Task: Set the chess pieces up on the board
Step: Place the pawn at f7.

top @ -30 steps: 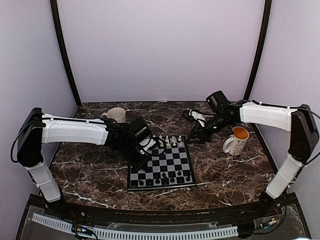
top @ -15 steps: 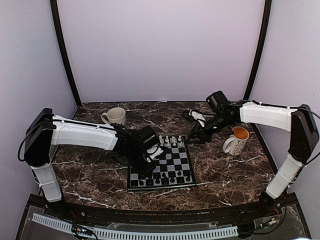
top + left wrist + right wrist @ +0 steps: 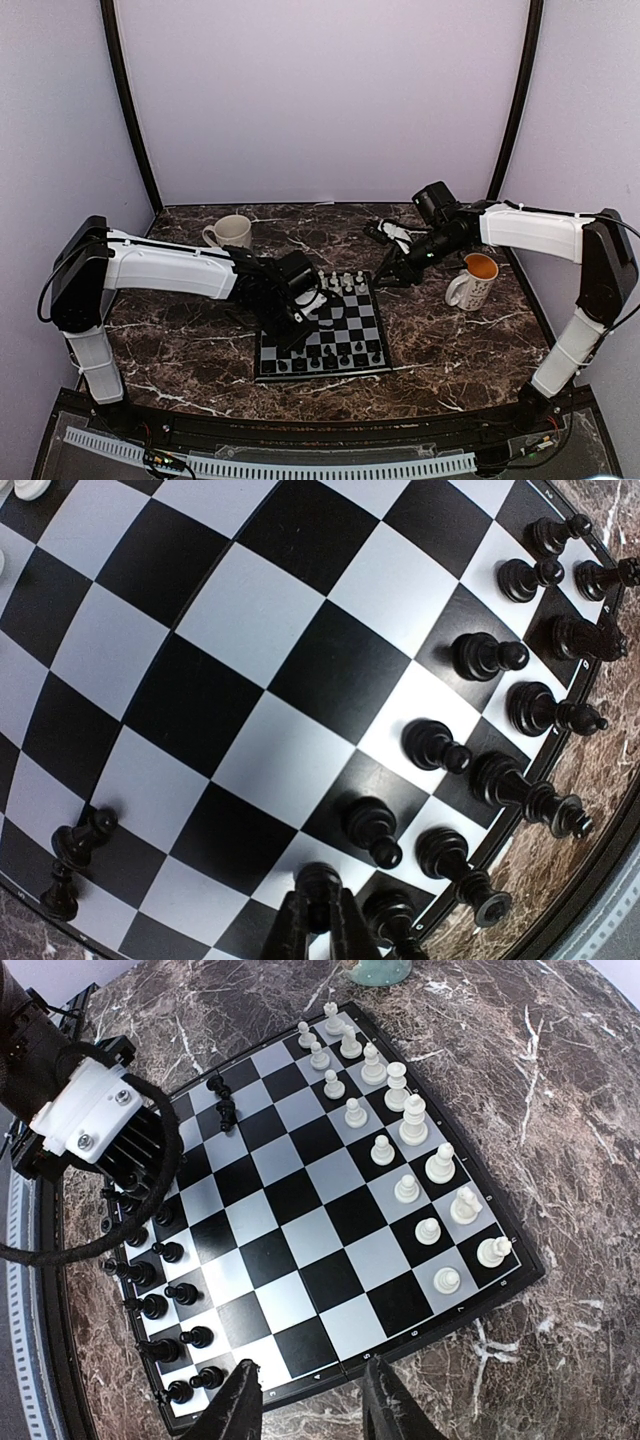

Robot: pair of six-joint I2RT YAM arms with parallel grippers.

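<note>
From above, the board [image 3: 347, 322] lies on the dark marble counter [image 3: 180, 340] between the arms. A cream mug [image 3: 232, 231] stands at the back left; its inside cannot be seen. A white mug [image 3: 474, 280] on the right shows orange inside, though whether that is liquid or glaze I cannot tell. The left claw [image 3: 291, 336] hangs low over the board's near-left part, its tips lost in dark. The right claw [image 3: 386, 275] is off the far-right corner.

Left wrist: the left claw [image 3: 318, 925] is pressed onto a black piece [image 3: 318, 882]. More black pieces [image 3: 480, 658] fill two rows along the rim, and two at the lower left lie toppled.

Right wrist: the right claw [image 3: 312, 1405] is spread and holds nothing. White pieces [image 3: 411, 1120] line the right side, while the black rows are partly hidden by the other arm.
</note>
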